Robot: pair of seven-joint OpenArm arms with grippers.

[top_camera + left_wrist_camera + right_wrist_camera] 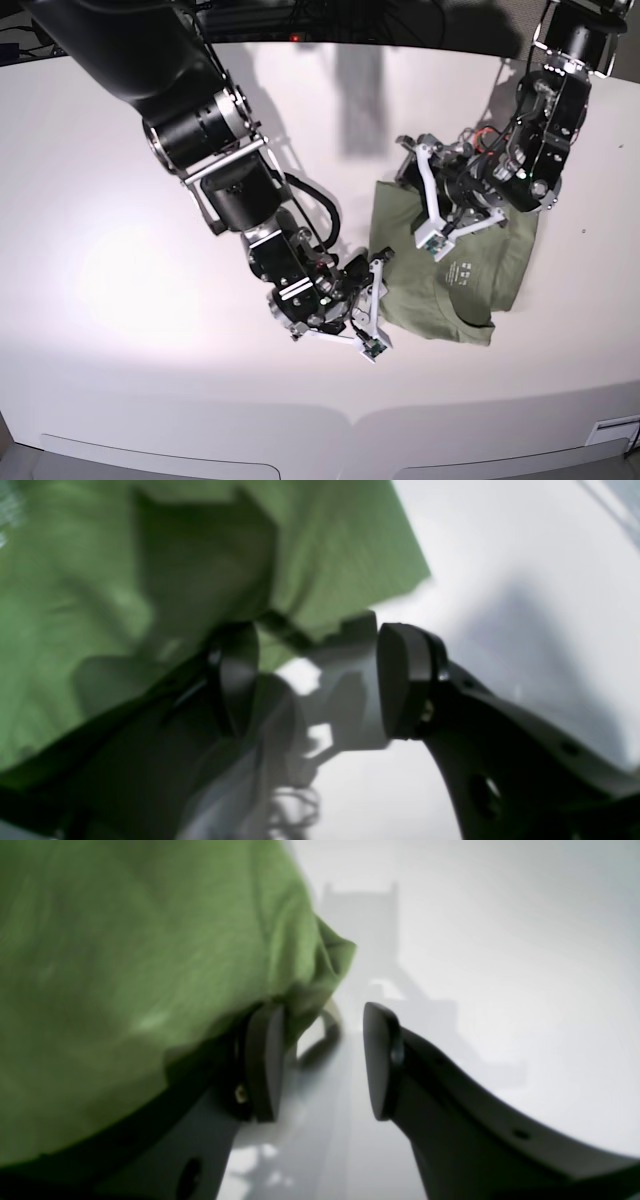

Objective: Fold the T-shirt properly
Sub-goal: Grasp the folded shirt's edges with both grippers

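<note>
T-shirt [455, 280] on white table [120, 290], prob. folded.

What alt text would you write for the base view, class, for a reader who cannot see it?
A green T-shirt lies folded on a white table, with two black robot arms bent over it. The right claw is open at its near-left edge; the left claw is open over its far edge.

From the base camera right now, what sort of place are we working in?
Probably a lab or test bench, not a home: a bare white table, two black arms reaching over it, and only a green T-shirt lying on it. Beyond the table's far edge it is too dark to tell more.
</note>
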